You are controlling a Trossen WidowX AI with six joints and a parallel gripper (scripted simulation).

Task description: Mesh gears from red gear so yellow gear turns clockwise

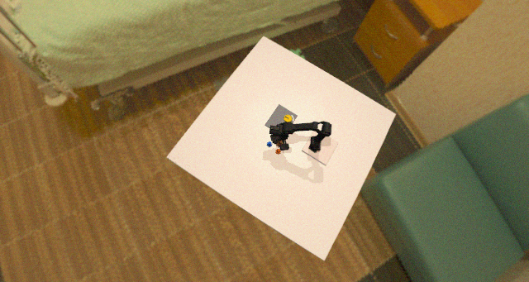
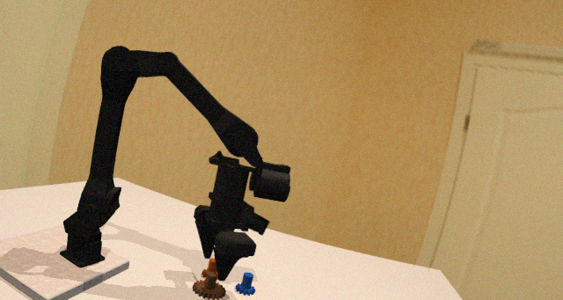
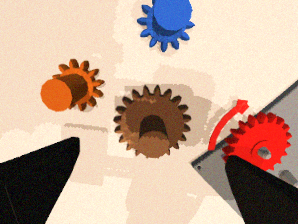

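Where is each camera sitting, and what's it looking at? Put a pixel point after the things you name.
Top: high overhead, looking down on the white table [image 1: 231, 158]; the black arm [image 1: 303, 127] [image 2: 193, 89] shows from above.
Exterior: beside the table, looking across it toward a tan wall [image 2: 352, 115]; nearly the whole arm shows.
Wrist: on the arm near the black gripper [image 2: 215, 269] [image 3: 152, 152], looking down at the toothed brown gear [image 2: 208, 289] [image 3: 152, 110]; only two fingertips show.
Exterior and wrist share the small blue gear [image 2: 246, 287] [image 3: 165, 37].

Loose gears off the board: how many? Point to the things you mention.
3: brown [image 2: 208, 289] [image 3: 170, 117] between the fingertips' sides, orange [image 1: 278, 151] [image 3: 95, 86] and blue [image 1: 269, 144] [image 2: 247, 282] [image 3: 165, 32] beyond it in the wrist view. More may be hidden.
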